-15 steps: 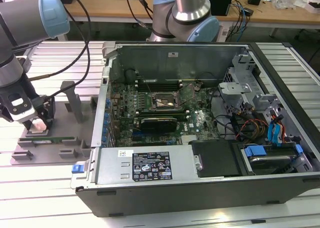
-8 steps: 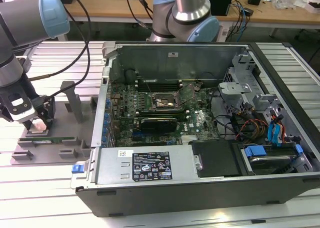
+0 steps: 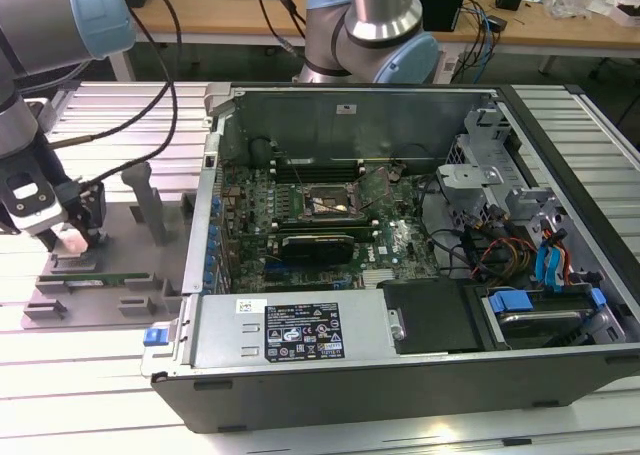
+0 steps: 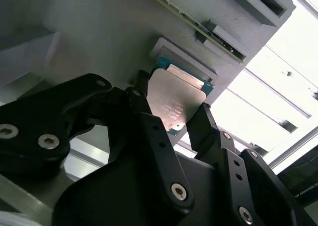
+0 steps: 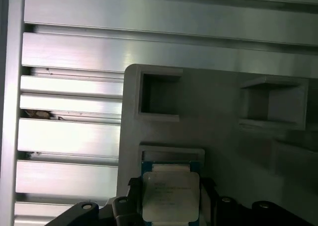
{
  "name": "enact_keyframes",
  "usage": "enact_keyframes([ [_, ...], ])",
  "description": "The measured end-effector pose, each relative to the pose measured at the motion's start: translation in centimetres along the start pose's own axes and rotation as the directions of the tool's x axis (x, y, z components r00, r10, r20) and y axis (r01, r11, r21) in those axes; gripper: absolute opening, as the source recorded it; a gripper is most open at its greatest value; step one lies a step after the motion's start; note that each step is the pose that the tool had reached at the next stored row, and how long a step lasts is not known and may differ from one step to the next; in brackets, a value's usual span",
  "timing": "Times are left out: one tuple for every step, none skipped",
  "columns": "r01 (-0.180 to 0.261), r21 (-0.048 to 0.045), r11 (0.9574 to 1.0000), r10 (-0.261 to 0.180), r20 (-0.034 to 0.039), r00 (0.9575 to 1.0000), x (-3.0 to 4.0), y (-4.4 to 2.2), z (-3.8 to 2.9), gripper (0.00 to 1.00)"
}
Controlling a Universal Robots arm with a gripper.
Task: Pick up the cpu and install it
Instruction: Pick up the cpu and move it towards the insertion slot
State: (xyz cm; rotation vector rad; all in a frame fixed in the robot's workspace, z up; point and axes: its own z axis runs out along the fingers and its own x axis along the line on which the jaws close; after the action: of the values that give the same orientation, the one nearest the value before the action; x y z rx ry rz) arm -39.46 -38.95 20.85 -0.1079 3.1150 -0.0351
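- gripper (image 3: 78, 237) sits at the exterior view's left, down over the grey tray (image 3: 125, 237), well apart from the open PC case (image 3: 300, 335).
- Both wrist views: black fingers (image 4: 149, 121) sit on two opposite edges of the cpu (image 4: 176, 94), one each side, clamped on it as far as I can see.
- cpu (image 5: 170, 196) is silver top up, green rim visible, at its recess in the tray (image 5: 223, 136). Can't tell if it's lifted clear or resting in the seat.
- Green memory stick (image 3: 100, 275) lies in the tray slot just beside the gripper.
- Motherboard socket (image 3: 325, 205) in the case is open, frame up.
- Tray and case sit on the slatted aluminium table (image 5: 69, 52).
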Motion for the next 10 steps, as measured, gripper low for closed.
enact_keyframes([
  [0.000, 0.0000, 1.0000, 0.000, 0.0000, 1.0000, -0.01, -0.01, -0.21, 0.55],
  [0.000, 0.0000, 1.0000, 0.000, 0.0000, 1.0000, -0.01, -0.01, -0.52, 0.55],
  [0.000, 0.0000, 1.0000, 0.000, -0.0001, 1.0000, -0.02, -0.02, -0.67, 0.55],
  [0.000, 0.0000, 1.0000, 0.000, 0.0000, 1.0000, -0.02, -0.02, -0.84, 0.55],
  [0.000, 0.0000, 1.0000, 0.000, 0.0000, 1.0000, -0.03, -0.02, -1.01, 0.55],
  [0.000, 0.0000, 1.0000, 0.000, -0.0001, 1.0000, -0.03, -0.03, -1.14, 0.55],
  [0.000, 0.0001, 1.0000, 0.000, -0.0001, 1.0000, -0.04, -0.04, -1.41, 0.55],
  [0.000, 0.0000, 1.0000, 0.000, 0.0000, 1.0000, -0.04, -0.04, -1.77, 0.55],
  [0.000, 0.0000, 1.0000, 0.000, -0.0001, 1.0000, -0.05, -0.05, -2.00, 0.55],
  [0.000, 0.0000, 1.0000, 0.000, -0.0001, 1.0000, -0.05, -0.05, -2.12, 0.55],
])
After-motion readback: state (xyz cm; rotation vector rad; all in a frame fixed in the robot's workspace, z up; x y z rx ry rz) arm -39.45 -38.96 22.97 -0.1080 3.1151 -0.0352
